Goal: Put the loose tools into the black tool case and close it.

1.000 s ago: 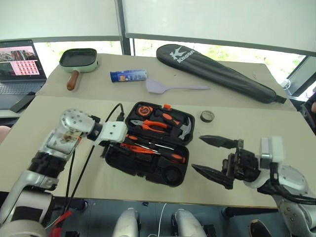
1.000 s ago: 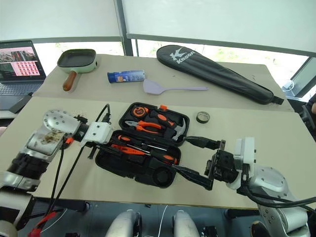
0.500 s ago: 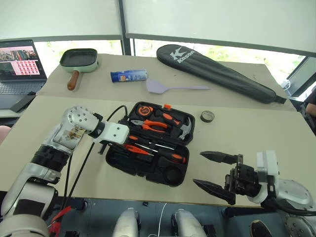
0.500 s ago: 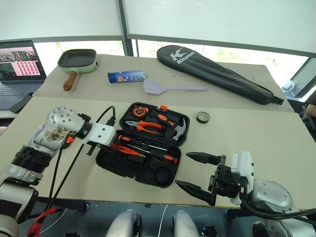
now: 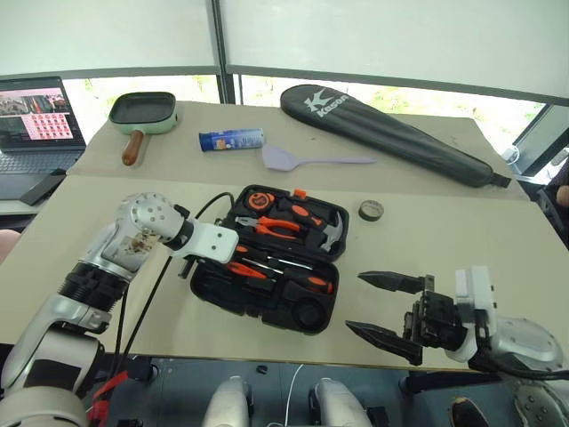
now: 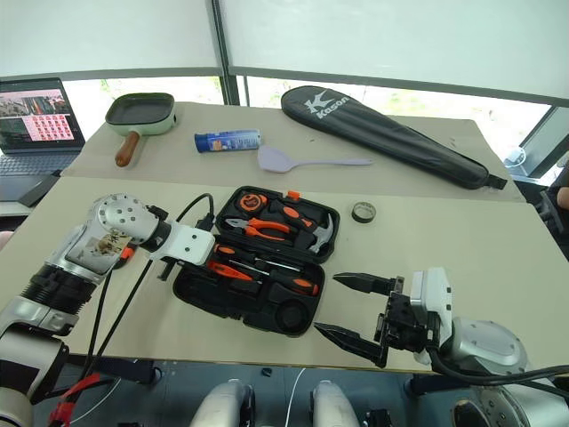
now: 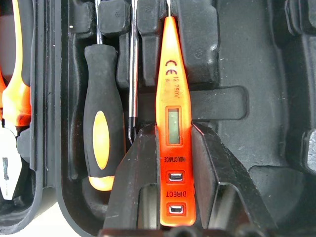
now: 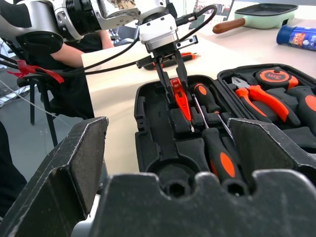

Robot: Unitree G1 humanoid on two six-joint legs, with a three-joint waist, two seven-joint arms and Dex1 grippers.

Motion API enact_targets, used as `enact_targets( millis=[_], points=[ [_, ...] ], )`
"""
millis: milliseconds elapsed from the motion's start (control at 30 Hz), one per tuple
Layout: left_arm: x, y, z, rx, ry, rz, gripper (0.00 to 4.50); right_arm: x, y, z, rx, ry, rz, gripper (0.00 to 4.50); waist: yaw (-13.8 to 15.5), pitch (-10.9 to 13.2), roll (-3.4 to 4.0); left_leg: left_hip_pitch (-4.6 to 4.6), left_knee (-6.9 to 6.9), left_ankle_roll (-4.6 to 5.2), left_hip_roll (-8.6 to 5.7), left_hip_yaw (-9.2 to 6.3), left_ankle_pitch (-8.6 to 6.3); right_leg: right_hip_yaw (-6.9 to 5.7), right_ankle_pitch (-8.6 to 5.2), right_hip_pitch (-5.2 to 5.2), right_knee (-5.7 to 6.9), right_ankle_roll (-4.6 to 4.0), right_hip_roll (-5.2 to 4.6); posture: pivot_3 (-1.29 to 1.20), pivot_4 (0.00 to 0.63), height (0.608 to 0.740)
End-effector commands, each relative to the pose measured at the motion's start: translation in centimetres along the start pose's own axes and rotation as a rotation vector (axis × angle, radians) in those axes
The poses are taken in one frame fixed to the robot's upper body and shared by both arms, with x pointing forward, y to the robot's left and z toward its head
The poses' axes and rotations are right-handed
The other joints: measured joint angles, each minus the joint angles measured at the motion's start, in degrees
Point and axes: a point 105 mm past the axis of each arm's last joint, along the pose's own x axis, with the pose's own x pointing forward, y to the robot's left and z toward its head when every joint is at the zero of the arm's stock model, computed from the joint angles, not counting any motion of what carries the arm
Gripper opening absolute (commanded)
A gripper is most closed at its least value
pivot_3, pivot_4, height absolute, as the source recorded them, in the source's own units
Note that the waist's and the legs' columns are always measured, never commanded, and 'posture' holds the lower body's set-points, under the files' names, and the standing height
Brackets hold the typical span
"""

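Note:
The black tool case (image 5: pixel 206 286) lies open in the middle of the table. My left gripper (image 7: pixel 173 129) hangs over its near half, shut on the slim orange tester pen (image 7: pixel 170 94), which points down along a moulded recess. Beside the pen a screwdriver (image 7: pixel 101 138) lies seated, and a second one (image 8: pixel 219 158) rests closer to the case's right end. The dark tape roll (image 5: pixel 372 210) sits on the table to the right of the case. A black-and-orange tool (image 8: pixel 165 61) lies on the table behind the left gripper. My right gripper (image 5: pixel 356 301) stands open and empty near the front edge, right of the case.
Pliers (image 5: pixel 271 227), a hammer (image 5: pixel 331 233) and a tape measure (image 5: pixel 259 197) fill the case's far half. Behind it lie a lilac spatula (image 5: pixel 307 159), a blue can (image 5: pixel 231 140), a green frying pan (image 5: pixel 142 111) and a long black racket bag (image 5: pixel 391 133). A laptop (image 5: pixel 31 120) stands far left.
My left gripper has tilted a little with the tester pen, bringing it over the case's near half. The right gripper has stayed open and hardly moved.

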Motion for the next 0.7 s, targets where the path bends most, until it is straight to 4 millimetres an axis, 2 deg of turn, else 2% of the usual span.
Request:
enact_targets(
  millis=[33,100,200,367,433,500,533,700],
  points=[
    [0.6,-0.7,0.0,-0.038,-0.05,-0.021,2.12,0.3,0.2,0.7,-0.016,-0.023,0.023,4.5,-0.01,0.0,0.0,-0.01,0.0,0.0,0.0,0.0,0.0,0.0,0.0,-0.01,0.0,0.0,0.0,0.0,0.15,0.74],
    [-0.2,0.7,1.8,-0.013,-0.199,0.063,2.88,0.3,0.3,0.7,0.005,-0.023,0.036,4.5,0.03,0.0,0.0,-0.05,0.0,0.0,-0.01,-0.02,0.0,0.0,0.0,-0.02,-0.03,0.0,0.0,0.0,0.15,0.74],
    [-1.2,0.9,2.5,-0.008,-0.31,0.08,3.94,0.2,0.6,0.5,0.048,-0.009,0.06,4.5,0.05,0.03,-0.04,-0.21,0.04,0.01,-0.01,-0.03,-0.01,-0.01,0.01,-0.13,-0.04,0.02,-0.03,0.0,0.15,0.74],
    [-2.6,1.5,3.9,-0.09,-0.513,0.137,3.94,0.2,0.5,0.1,0.079,0.017,0.091,4.5,0.04,0.03,-0.04,-0.62,0.19,0.02,-0.01,-0.1,0.0,-0.03,0.03,-0.49,0.06,0.03,-0.01,0.0,0.15,0.74],
    [-2.6,1.8,3.8,-0.127,-0.555,0.166,3.94,0.5,0.3,0.2,0.076,0.01,0.095,4.5,0.04,0.03,-0.04,-0.65,0.25,0.02,-0.01,-0.13,0.0,-0.04,0.04,-0.49,0.06,0.05,-0.01,0.0,0.15,0.74],
    [-2.1,1.4,3.0,-0.174,-0.576,0.172,3.42,0.8,0.0,0.4,0.064,-0.003,0.099,4.5,0.02,0.03,-0.04,-0.65,0.3,0.03,-0.02,-0.13,-0.01,-0.05,0.05,-0.47,0.06,0.07,-0.01,0.0,0.15,0.74],
    [-2.0,1.3,2.7,-0.189,-0.583,0.172,3.32,0.9,-0.1,0.5,0.059,-0.008,0.101,4.5,0.0,0.03,-0.04,-0.65,0.34,0.04,-0.02,-0.14,-0.02,-0.04,0.06,-0.47,0.07,0.08,-0.01,0.0,0.15,0.74],
    [-0.7,0.7,0.7,-0.254,-0.567,0.203,1.44,1.1,-0.5,0.9,0.032,-0.025,0.092,4.5,-0.03,0.03,-0.04,-0.71,0.38,0.07,-0.01,-0.16,-0.04,-0.08,0.06,-0.48,0.07,0.08,0.0,0.0,0.15,0.74]
  ],
)
